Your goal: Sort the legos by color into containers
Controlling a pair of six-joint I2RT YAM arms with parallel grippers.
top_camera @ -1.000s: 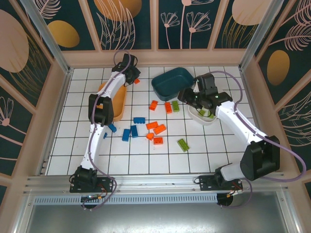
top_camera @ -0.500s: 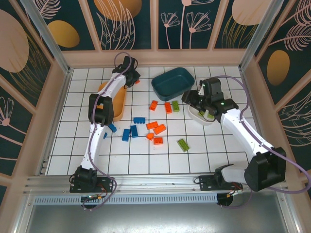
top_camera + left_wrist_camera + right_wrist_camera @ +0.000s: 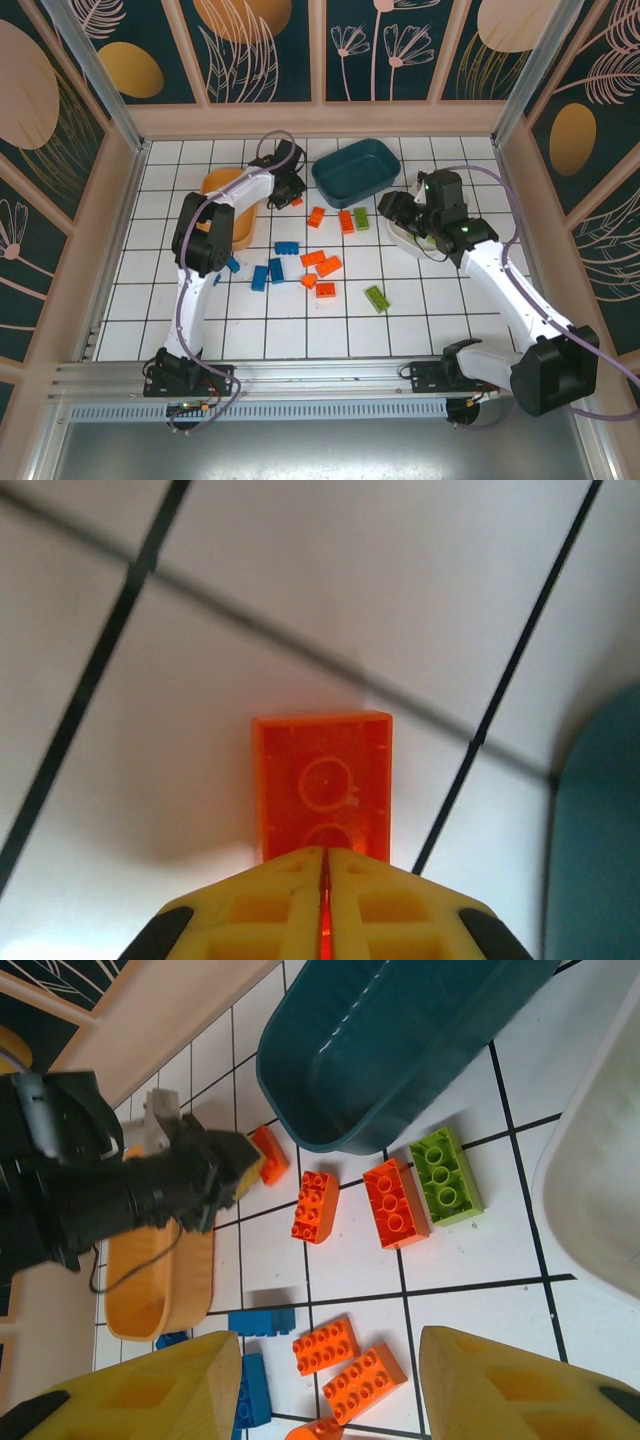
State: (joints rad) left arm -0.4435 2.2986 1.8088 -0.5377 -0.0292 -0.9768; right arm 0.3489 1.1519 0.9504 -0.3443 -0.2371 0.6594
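Note:
My left gripper (image 3: 326,865) is shut on an orange-red lego (image 3: 322,790), pinching one thin edge so its hollow underside faces the camera. It hangs over white tiles between the orange container (image 3: 232,205) and the dark teal container (image 3: 355,170). The right wrist view also shows this lego (image 3: 268,1155) and the teal container (image 3: 400,1040). My right gripper (image 3: 325,1380) stands open with nothing in it, at the left end of the white container (image 3: 415,242). Loose orange (image 3: 328,266), blue (image 3: 288,247) and lime green legos (image 3: 377,297) lie on the tiles mid-table.
Two orange legos (image 3: 392,1203) and a green one (image 3: 446,1176) lie just in front of the teal container. Wooden walls and metal posts ring the tiled floor (image 3: 450,320). The left arm reaches over the orange container's right side.
My left gripper has swung right and nearer from the back of the orange container, carrying the orange lego. My right gripper has barely moved and is over the white container's end.

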